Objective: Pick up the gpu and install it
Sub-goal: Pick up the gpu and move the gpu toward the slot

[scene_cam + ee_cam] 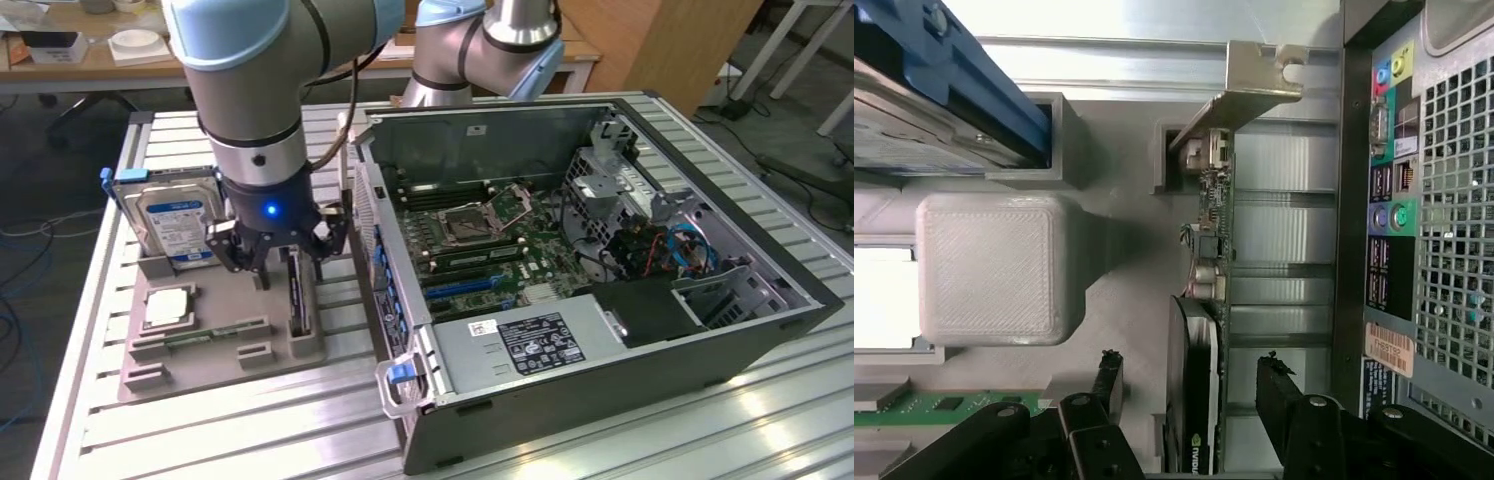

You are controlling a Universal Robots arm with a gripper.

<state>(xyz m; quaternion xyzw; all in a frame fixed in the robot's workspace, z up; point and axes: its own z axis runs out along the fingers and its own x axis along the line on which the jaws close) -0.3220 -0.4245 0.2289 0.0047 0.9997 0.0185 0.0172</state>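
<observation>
while the gpu (299, 300) stands on edge in the grey tray (310, 352), the gripper (283, 270) straddles it, jaws wide, holding nothing. judged stiff, light, fragile; clamp its flat faces.

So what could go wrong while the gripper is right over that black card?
The open gripper straddles the gpu, which stands thin on edge in the grey holder. If it closes off-centre, the card could tip or slip. One finger sits between the card and the computer case, so it might bump the case. The card's metal bracket is tucked in a holder slot, so a crooked lift could snag it.
</observation>
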